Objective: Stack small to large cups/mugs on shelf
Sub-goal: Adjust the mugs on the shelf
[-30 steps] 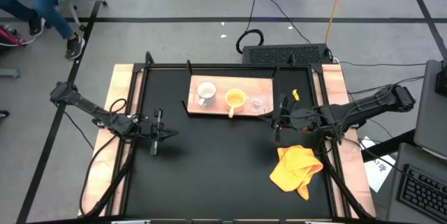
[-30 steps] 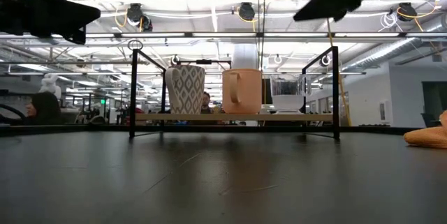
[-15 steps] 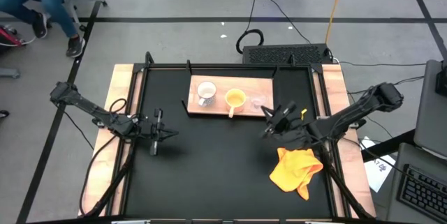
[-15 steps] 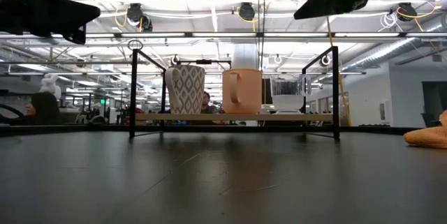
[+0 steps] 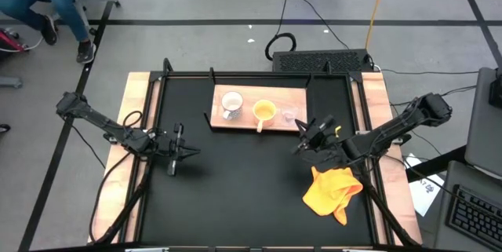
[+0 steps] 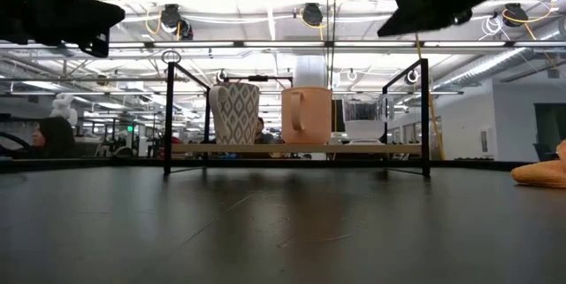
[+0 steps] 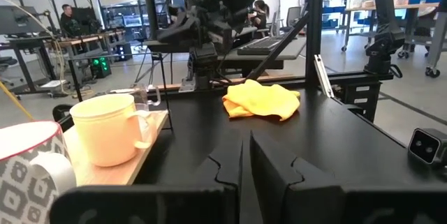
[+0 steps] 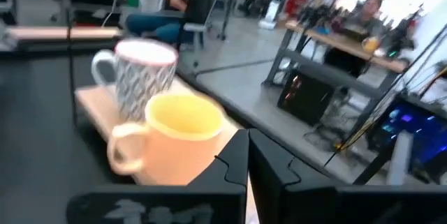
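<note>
The light-wood shelf [image 5: 243, 120] lies at the table's far middle. Standing upright on it in a row are the white patterned mug [image 5: 231, 104], the orange-yellow mug [image 5: 264, 111] and the clear glass cup [image 5: 289, 115]. My right gripper [image 5: 304, 137] hovers shut just off the shelf's right end, above the table and aimed at the mugs; its wrist view shows the yellow mug [image 8: 178, 140] close ahead and the white mug [image 8: 143, 74] behind. My left gripper [image 5: 174, 158] waits shut at the table's left, raised and holding nothing.
An orange-yellow cloth [image 5: 333, 191] lies crumpled on the table near the right edge, just in front of my right arm. The black brackets [image 6: 426, 116] rise at the shelf's ends. Bare black tabletop [image 5: 243, 197] spreads across the near middle.
My right gripper has swung round toward the shelf and sunk a little, its wrist turning so that it now points slantwise at the mugs from the shelf's right end. It has stayed shut. The mugs, cup and cloth have not moved.
</note>
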Controlling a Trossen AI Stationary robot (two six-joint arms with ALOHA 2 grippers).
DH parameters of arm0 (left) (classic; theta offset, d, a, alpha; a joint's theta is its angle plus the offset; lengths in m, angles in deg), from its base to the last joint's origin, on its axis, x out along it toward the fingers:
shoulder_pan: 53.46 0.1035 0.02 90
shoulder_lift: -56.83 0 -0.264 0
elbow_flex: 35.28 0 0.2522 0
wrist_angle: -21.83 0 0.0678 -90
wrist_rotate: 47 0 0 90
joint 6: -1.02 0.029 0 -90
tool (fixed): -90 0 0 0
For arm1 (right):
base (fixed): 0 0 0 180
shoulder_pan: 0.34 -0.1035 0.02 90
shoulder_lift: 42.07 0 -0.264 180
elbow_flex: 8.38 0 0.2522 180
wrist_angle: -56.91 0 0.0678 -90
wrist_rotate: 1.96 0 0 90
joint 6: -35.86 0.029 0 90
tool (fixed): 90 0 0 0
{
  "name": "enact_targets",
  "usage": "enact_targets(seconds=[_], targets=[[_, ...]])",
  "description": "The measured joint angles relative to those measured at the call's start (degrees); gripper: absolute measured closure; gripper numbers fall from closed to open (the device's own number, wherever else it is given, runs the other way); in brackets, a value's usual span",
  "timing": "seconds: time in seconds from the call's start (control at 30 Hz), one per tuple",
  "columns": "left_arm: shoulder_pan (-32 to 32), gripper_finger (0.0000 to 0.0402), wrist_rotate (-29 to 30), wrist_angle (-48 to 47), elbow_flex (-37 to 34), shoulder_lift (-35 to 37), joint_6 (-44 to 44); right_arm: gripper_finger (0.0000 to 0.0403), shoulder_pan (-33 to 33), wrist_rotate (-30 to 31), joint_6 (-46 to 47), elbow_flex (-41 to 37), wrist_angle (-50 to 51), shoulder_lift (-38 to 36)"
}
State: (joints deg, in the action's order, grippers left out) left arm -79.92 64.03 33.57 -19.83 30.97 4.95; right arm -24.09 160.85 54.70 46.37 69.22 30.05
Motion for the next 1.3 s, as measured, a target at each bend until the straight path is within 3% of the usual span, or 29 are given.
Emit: enact_targets(seconds=[0.27,0.63,0.9,1.3], targets=[[0.0,0.0369,-0.1,-0.1,0.0,0.0,0.0,0.0403,0.0,-2.3,12.1,0.0,10.2,0.0],[0.0,0.0369,-0.1,-0.5,0.0,0.0,-0.3,0.0403,0.5,-2.6,13.9,0.0,13.9,0.0],[0.0,0.0369,-0.1,-1.3,0.0,0.0,-0.1,0.0403,0.4,-14.7,7.3,0.0,14.3,-0.3],[0.0,0.0369,-0.1,-3.1,0.0,0.0,-0.2,0.0403,0.9,-8.2,13.9,0.0,14.4,-0.5]])
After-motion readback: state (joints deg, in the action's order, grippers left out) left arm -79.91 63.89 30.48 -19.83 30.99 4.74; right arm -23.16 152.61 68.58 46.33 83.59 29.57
